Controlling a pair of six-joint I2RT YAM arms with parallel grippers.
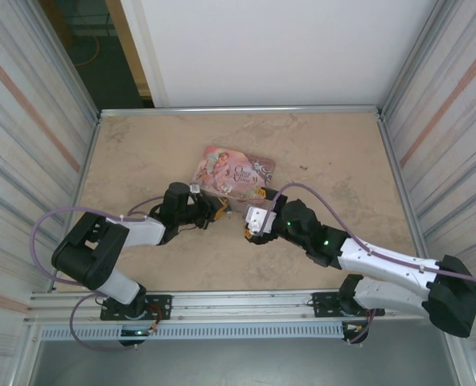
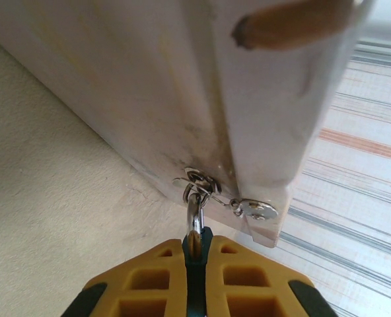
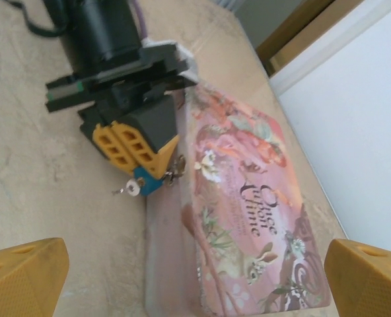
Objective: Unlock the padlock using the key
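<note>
**Q:** Padlock position?
**A:** Small and blue, it hangs at the side wall of the pink tin. The left gripper has its yellow jaws clamped on the padlock. A silver key sits at its body.
**Q:** Right gripper?
**A:** Its jaws are spread wide, facing the tin, apart from the padlock.

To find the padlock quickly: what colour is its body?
The padlock has a blue body, clearest in the right wrist view.

Top view looks down on bench from behind; left wrist hugs tin; right wrist, farther, faces tin, left fingers.
</note>
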